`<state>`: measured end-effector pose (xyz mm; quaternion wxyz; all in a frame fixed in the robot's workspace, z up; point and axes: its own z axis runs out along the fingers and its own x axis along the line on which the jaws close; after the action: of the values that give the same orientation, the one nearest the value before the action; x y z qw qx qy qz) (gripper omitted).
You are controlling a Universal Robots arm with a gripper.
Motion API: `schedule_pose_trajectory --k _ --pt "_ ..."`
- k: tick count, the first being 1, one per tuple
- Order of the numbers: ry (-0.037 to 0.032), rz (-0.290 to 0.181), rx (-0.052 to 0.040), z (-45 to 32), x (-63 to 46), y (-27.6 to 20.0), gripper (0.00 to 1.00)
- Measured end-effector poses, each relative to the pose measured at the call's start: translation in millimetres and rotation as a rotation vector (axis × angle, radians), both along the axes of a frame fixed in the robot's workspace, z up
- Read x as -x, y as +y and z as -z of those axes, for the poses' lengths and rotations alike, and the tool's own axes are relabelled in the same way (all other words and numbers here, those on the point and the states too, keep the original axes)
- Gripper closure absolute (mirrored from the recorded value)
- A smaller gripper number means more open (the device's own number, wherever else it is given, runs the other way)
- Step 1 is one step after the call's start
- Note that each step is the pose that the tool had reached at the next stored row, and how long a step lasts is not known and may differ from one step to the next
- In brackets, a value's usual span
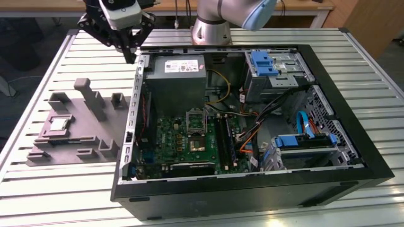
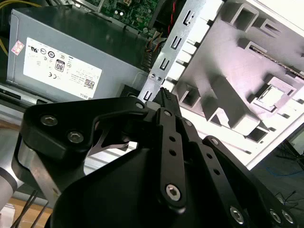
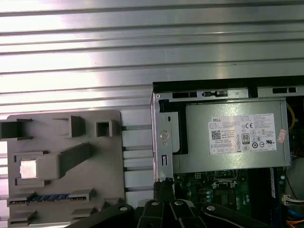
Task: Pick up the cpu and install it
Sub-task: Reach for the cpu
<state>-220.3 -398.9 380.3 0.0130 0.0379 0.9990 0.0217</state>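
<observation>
Exterior view: fingers [image 1: 130,51] are being held closed and empty; cpu [image 1: 58,124] is being carried by grey holder [image 1: 85,130], well apart from them. Approach step judged in hand, opening over cpu being required.

Much of the arm [image 1: 221,19] and end effector [image 1: 130,57] cropped by the exterior view's top edge, motherboard [image 1: 189,137] parts too small.

Small print and symbols on a white label [image 3: 242,133], on the grey box [image 3: 194,153]
</observation>
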Motion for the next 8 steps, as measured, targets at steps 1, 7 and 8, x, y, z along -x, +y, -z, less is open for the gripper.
schedule_pose_trajectory --k 1,7,8 --pt "0.0000 0.000 0.0000 0.0 0.6 0.0 0.89" --pt "0.0000 0.000 0.0000 0.0 2.9 0.0 0.89" --pt "0.0000 0.000 0.0000 0.0 3.3 0.0 0.89"
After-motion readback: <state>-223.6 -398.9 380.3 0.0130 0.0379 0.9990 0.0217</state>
